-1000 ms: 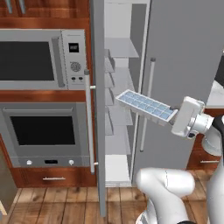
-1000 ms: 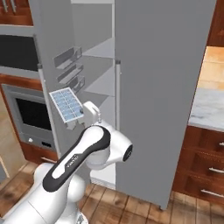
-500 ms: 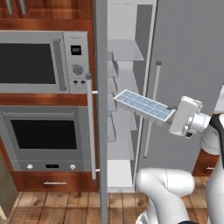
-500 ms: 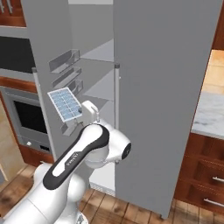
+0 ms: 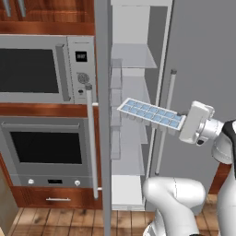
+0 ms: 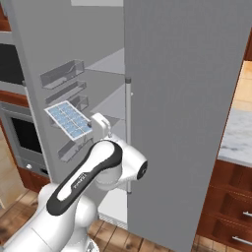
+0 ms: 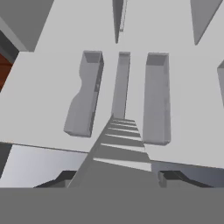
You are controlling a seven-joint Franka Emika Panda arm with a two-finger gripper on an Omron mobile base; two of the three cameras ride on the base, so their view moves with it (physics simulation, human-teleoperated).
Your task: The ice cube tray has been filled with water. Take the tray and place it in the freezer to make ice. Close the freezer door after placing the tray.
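The ice cube tray [image 5: 150,114] is a flat white rectangle whose cells hold pale blue water [image 5: 159,116]. My gripper [image 5: 181,125] is shut on its near end. It hangs level at mid height in the mouth of the open freezer [image 5: 131,55], in front of the white shelves. The freezer door [image 5: 102,138] stands swung out to the left, edge-on, with its bar handle [image 5: 91,138]. From the right side, the tray [image 6: 69,119] lies close to that door's inner bins [image 6: 61,74], with the gripper [image 6: 91,129] behind it. In the hand view the tray [image 7: 118,144] runs edge-on away from the gripper [image 7: 117,177].
A steel microwave [image 5: 37,69] and a wall oven [image 5: 46,147] sit left of the open door. The wider grey door [image 5: 203,55] is closed on the right, its handle [image 5: 165,120] just behind the tray. Wooden drawers [image 6: 234,206] under a pale counter lie further right.
Both base pictures have shifted slightly, so the camera has moved relative to the fridge unit. The tray stays gripped and level, at about the same place in view.
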